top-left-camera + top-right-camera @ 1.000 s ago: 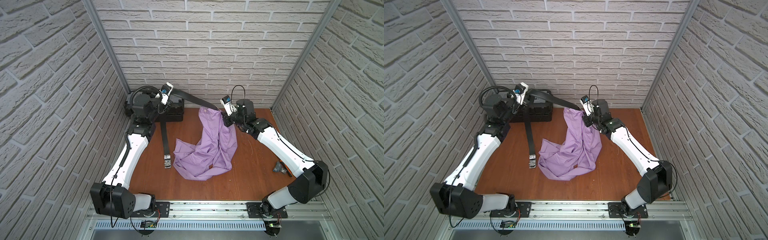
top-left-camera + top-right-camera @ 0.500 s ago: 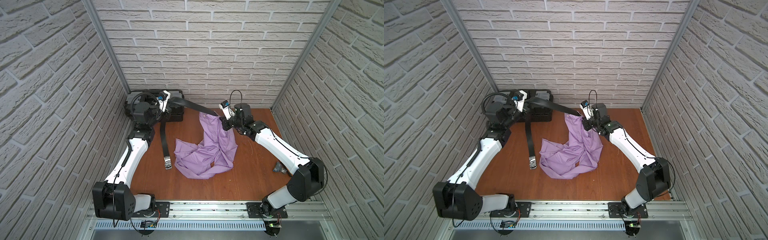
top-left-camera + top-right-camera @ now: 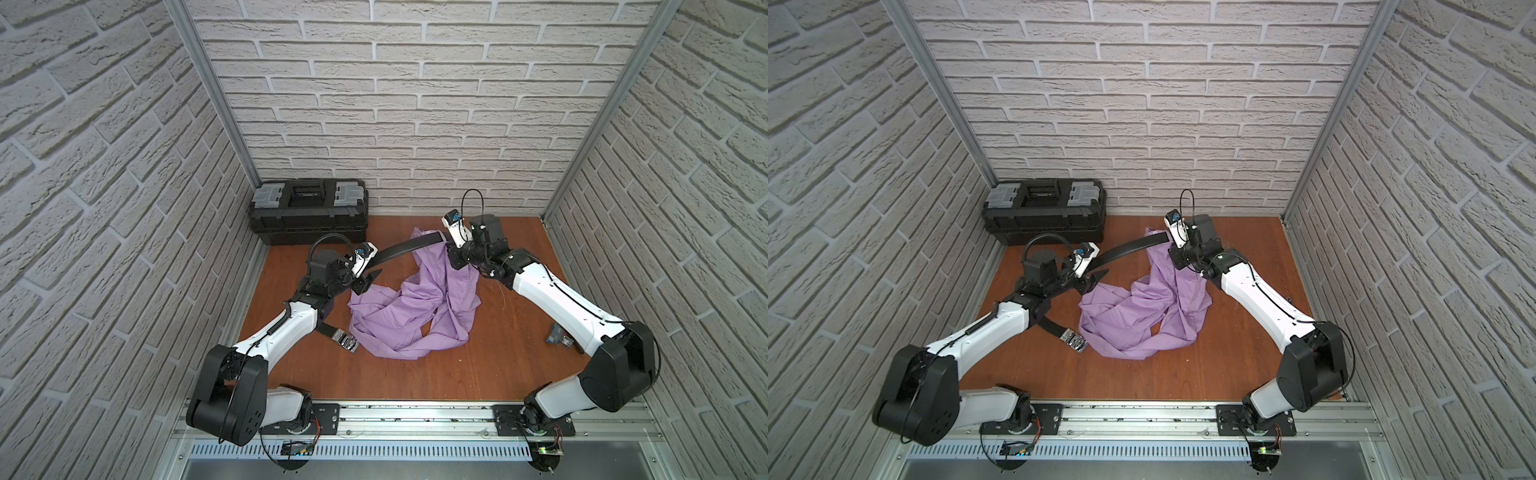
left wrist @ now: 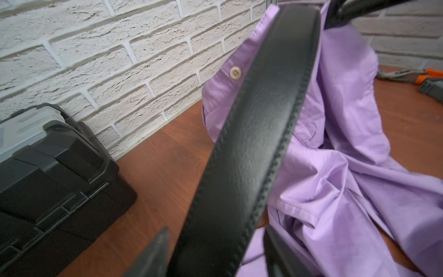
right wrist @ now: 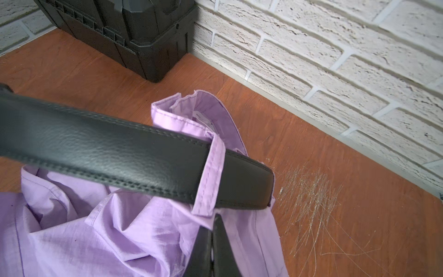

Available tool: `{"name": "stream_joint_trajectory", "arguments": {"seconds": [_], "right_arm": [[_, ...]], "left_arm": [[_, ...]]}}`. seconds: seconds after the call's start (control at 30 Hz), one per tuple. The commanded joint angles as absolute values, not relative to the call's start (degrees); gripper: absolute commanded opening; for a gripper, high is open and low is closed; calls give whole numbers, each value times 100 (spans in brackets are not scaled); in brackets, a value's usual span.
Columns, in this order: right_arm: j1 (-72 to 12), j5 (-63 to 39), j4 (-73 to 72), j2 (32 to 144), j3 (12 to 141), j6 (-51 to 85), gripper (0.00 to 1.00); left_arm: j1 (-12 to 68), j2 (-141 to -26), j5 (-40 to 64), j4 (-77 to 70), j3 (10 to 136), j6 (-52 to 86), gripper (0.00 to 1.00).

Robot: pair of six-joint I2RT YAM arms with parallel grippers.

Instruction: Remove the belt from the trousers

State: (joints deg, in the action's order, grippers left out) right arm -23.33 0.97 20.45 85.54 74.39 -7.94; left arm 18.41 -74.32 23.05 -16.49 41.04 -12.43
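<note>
The lilac trousers (image 3: 415,307) (image 3: 1142,316) lie heaped mid-table, their waistband lifted at the back. My right gripper (image 3: 451,252) (image 5: 211,242) is shut on that cloth just under a belt loop (image 5: 212,177). The black belt (image 3: 399,249) (image 3: 1125,249) (image 5: 96,153) runs through this loop, its short tip poking out beyond. From there it spans to my left gripper (image 3: 370,277) (image 4: 215,254). The left jaws stand open, the strap (image 4: 251,144) passing loosely between the fingers (image 4: 155,254). The silver buckle (image 3: 347,343) (image 3: 1073,341) rests on the table beside the left forearm.
A black toolbox (image 3: 307,212) (image 3: 1044,210) sits in the back left corner against the brick wall. A small grey tool (image 3: 559,336) lies at the right edge behind the right arm. Brick walls close in three sides of the brown table (image 3: 415,374).
My left gripper has opened and let go of the belt, and has come down from above the toolbox toward the trousers. The strap now sags lower. The right gripper still holds the waistband.
</note>
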Motion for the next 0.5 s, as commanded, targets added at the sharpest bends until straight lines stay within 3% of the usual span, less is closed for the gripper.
{"name": "stream_joint_trajectory", "arguments": {"seconds": [0.0, 0.07, 0.1, 0.47], "right_arm": [[-2426, 224, 1911, 8293, 7407, -979, 2], [-2459, 229, 1950, 8293, 7409, -976, 2], [-2469, 237, 1959, 8288, 7407, -972, 2], [-2549, 259, 2040, 8279, 7348, -879, 2]], "left_arm": [[1868, -7252, 2227, -1647, 4155, -1543, 83], [1890, -7178, 2223, -1429, 4269, -1672, 97], [1917, -7140, 2208, -1322, 4332, -1731, 98], [2542, -6491, 1597, -165, 4894, -2706, 98]]}}
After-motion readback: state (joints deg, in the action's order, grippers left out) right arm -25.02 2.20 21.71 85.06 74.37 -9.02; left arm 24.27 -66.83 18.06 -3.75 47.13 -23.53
